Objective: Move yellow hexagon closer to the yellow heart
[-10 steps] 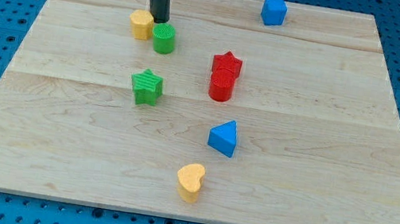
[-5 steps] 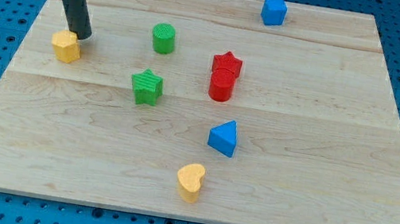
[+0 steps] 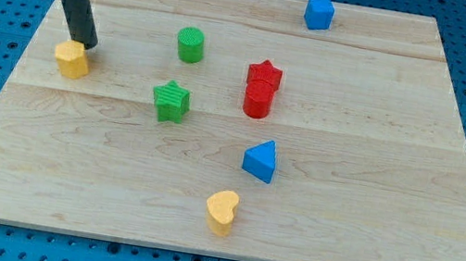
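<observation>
The yellow hexagon (image 3: 71, 59) sits near the board's left edge, in the upper half. My tip (image 3: 87, 44) is right behind it, at its upper right side, touching or nearly touching it. The yellow heart (image 3: 222, 210) lies near the board's bottom edge, about the middle, far to the lower right of the hexagon.
A green cylinder (image 3: 190, 45), a green star (image 3: 170, 101), a red star (image 3: 264, 75) with a red cylinder (image 3: 258, 101) just below it, a blue triangle (image 3: 260, 160) and a blue cube (image 3: 319, 13) stand on the wooden board (image 3: 392, 193).
My tip pushed the yellow hexagon from beside the green cylinder far to the left and slightly down. In the last half second both shifted a little further left.
</observation>
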Controlling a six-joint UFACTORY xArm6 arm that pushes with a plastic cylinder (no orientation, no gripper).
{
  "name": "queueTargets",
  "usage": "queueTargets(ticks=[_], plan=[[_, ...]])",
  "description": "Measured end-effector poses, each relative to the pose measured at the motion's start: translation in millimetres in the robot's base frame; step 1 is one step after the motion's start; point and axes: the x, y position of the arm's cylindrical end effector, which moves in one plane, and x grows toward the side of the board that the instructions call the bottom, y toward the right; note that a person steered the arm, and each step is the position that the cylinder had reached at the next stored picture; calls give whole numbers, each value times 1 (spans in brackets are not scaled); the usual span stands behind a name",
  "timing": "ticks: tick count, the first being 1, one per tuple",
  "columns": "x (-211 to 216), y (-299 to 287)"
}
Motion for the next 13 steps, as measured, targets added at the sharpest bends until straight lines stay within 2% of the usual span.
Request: queueTargets(ticks=[2,3,7,8,9,10,12,13], plan=[[30,-6],[42,-29],[61,-40],[73,-33],[82,1],[106,7],[120,-21],[130,6]])
